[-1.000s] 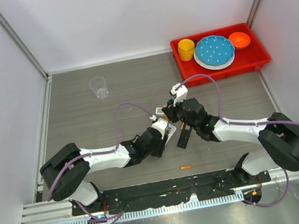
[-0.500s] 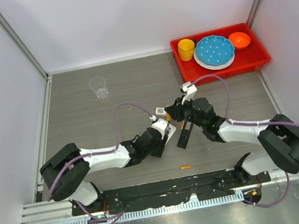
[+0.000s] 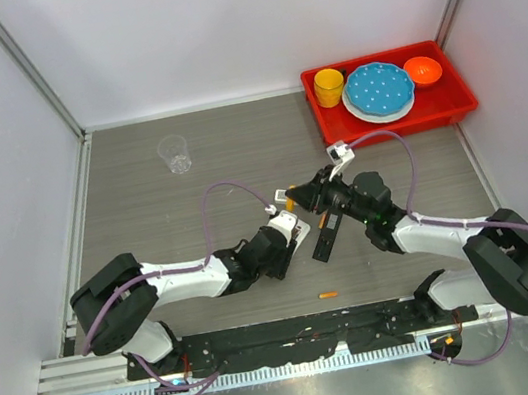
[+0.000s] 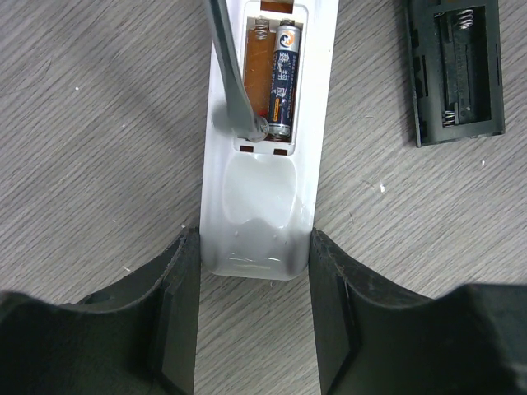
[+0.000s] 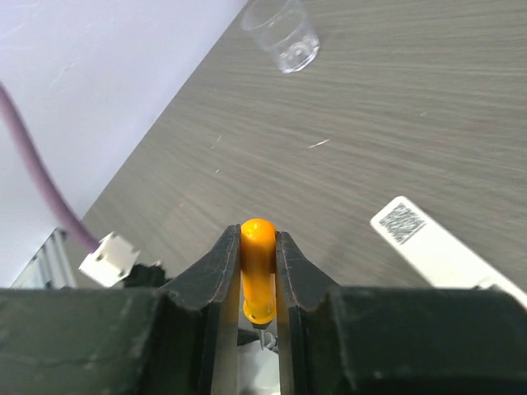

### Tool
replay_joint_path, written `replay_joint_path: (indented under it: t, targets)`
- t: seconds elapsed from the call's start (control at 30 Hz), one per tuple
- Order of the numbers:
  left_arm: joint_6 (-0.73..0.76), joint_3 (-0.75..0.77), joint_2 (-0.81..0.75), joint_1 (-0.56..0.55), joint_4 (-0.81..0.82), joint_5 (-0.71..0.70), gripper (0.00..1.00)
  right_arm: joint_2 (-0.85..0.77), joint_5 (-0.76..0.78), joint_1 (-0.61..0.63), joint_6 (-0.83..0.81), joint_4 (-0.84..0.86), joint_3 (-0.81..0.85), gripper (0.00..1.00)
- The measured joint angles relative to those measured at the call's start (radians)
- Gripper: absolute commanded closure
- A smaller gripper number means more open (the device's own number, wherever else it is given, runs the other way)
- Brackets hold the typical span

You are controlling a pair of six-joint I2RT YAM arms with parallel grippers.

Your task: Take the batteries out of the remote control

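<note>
Reaches low across the table [image 3: 144, 207] with the left arm, left gripper [image 4: 255, 243] clamped on the near end of the white remote [image 4: 259, 222]. Leans in opposite with the right gripper [image 5: 258, 237] pinched on the orange-handled tool [image 5: 258, 280], shaft tip in the open bay beside a dark battery [image 4: 283, 78]. Crops the remote's far end in the left wrist view; hides the tool's tip from the right wrist view. Shows an orange battery [image 3: 328, 294] loose near the table's front edge.

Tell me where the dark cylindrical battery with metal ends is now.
The dark battery lies top centre in the left wrist view, in the open compartment of the white plastic remote, right of the grey metal tool tip.
</note>
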Motion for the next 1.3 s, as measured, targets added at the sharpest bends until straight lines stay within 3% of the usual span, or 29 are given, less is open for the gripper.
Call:
replay_joint_path:
  t: [0.63,0.93,1.3]
  targets:
    - [-0.022,-0.007,-0.01,0.0,0.003,0.0,1.0,0.147,-0.11,-0.015,0.087,0.011,0.024,0.99]
    - [-0.023,-0.011,-0.013,0.0,0.003,0.0,1.0,0.066,-0.054,-0.043,0.044,-0.071,0.057,0.99]
    - [-0.023,-0.011,-0.013,0.0,0.003,0.0,1.0,0.085,0.043,-0.05,-0.046,-0.148,0.064,0.99]
